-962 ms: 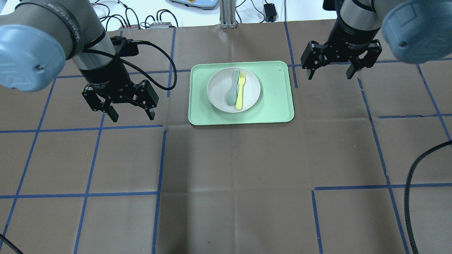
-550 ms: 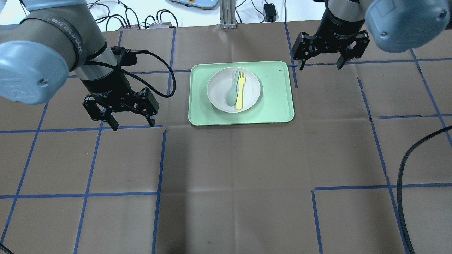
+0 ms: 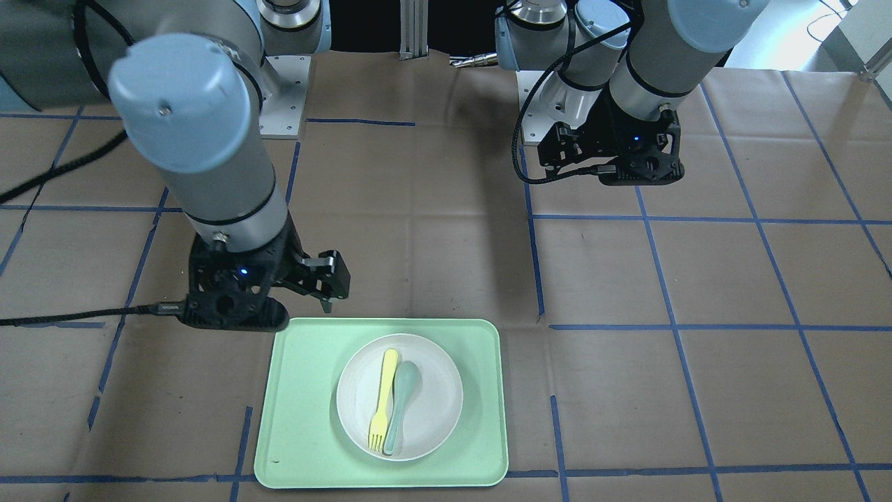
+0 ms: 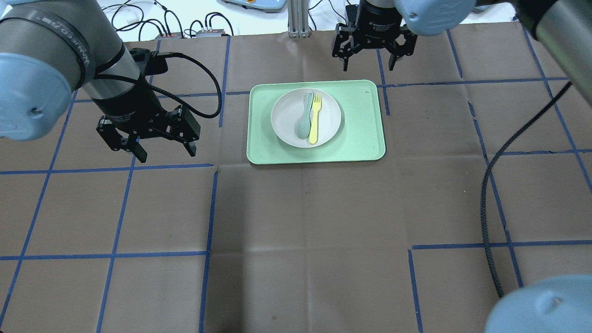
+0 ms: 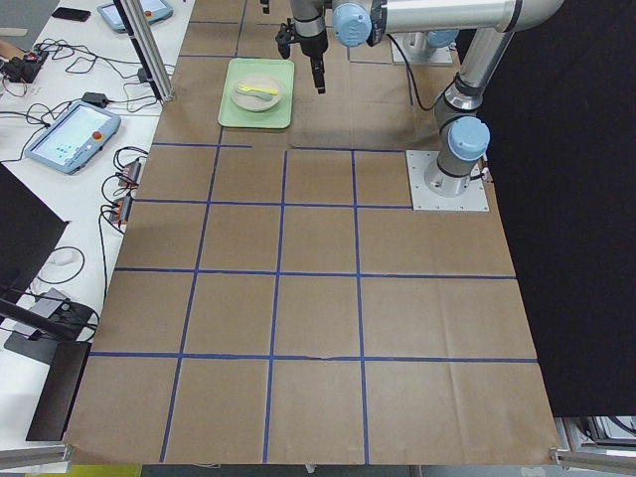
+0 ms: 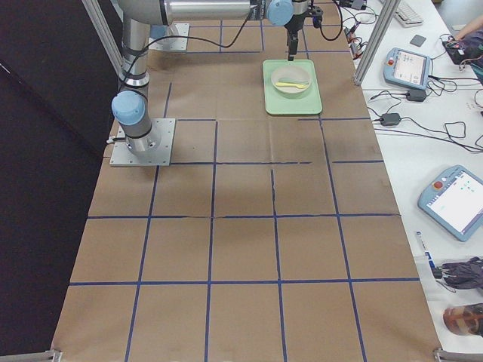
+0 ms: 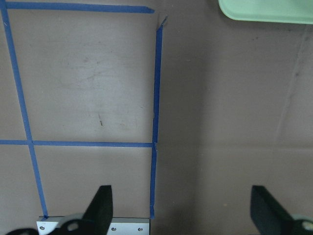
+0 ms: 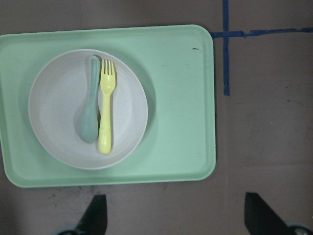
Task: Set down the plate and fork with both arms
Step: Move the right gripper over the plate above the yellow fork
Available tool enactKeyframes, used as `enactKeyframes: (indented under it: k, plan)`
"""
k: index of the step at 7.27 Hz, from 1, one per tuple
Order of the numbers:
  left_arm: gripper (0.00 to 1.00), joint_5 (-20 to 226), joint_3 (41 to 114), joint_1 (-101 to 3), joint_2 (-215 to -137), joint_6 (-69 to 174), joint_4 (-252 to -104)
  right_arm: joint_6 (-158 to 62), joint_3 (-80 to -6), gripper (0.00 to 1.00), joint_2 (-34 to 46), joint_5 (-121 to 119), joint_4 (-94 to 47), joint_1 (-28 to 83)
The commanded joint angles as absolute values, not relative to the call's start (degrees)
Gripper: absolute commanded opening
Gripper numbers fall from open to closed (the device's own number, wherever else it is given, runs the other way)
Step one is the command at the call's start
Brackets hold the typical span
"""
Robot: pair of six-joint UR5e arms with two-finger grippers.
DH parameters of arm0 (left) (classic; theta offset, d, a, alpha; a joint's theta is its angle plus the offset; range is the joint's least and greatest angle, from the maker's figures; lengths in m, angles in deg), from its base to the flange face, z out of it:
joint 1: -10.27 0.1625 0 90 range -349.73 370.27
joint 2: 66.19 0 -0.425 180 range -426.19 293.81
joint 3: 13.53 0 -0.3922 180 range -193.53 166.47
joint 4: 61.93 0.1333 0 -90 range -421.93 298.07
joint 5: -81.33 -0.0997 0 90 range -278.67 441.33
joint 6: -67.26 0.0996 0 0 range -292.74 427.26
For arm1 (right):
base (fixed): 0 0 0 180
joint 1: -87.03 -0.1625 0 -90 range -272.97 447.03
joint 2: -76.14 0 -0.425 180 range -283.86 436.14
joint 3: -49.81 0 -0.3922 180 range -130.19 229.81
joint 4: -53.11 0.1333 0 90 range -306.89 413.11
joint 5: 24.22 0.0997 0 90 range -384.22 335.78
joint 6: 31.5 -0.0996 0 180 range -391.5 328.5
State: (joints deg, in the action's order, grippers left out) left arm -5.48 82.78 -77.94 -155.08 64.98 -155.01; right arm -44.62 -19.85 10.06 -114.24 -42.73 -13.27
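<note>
Mint-green tray [image 4: 360, 138] sits flat on the desk [image 4: 300, 231], close to the far edge and about midway along it. Plate [image 4: 284, 125] is flat in the tray, slightly toward the tray's left end. Fork [image 4: 315, 118] lies on the plate with tines toward the far edge and handle end at the plate rim on the robot's side. Spoon [image 4: 303, 121] is parallel on the fork's left, right against it, with its bowl toward the robot's side.

Right gripper [image 4: 368, 67]: jaws spread wide, nothing held, touching nothing. It is raised over the tray area, and its wrist view looks straight down on the whole tray, plate and both utensils.

Left gripper [image 4: 166, 154]: jaws also spread wide, empty. It hangs over bare brown desk on the left-edge side of the tray, well apart from it. Its wrist view shows only a tray corner at the top, plus blue tape [image 7: 156, 98] lines on the paper.

Plate and fork are both untouched. Side views are too small to add anything on the grippers.
</note>
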Motion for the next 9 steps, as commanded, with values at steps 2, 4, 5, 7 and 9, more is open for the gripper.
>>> enactKeyframes:
  k: [2,4,5,7,9]
  plan:
    - [1.0,-5.5,83.0,-75.1,-155.0,64.9,-150.9,-49.5,-9.0,1.0,21.4,-114.4,-42.8,-17.6]
    - [1.0,-5.9,83.3,-75.2,-155.6,64.9,-152.0,-51.9,-8.5,0.9,25.1,-114.4,-45.9,-18.9]
    - [1.0,-5.9,83.3,-75.2,-155.1,64.9,-151.0,-51.9,-8.7,0.76,26.4,-114.5,-46.0,-19.0]
    - [1.0,-5.7,83.2,-75.2,-154.5,65.0,-149.0,-51.6,-9.4,0.65,28.7,-114.5,-46.3,-19.0]
    - [1.0,-5.7,83.1,-75.2,-153.4,63.7,-148.9,-51.6,-9.7,0.6,32.0,-114.6,-48.1,-18.9]
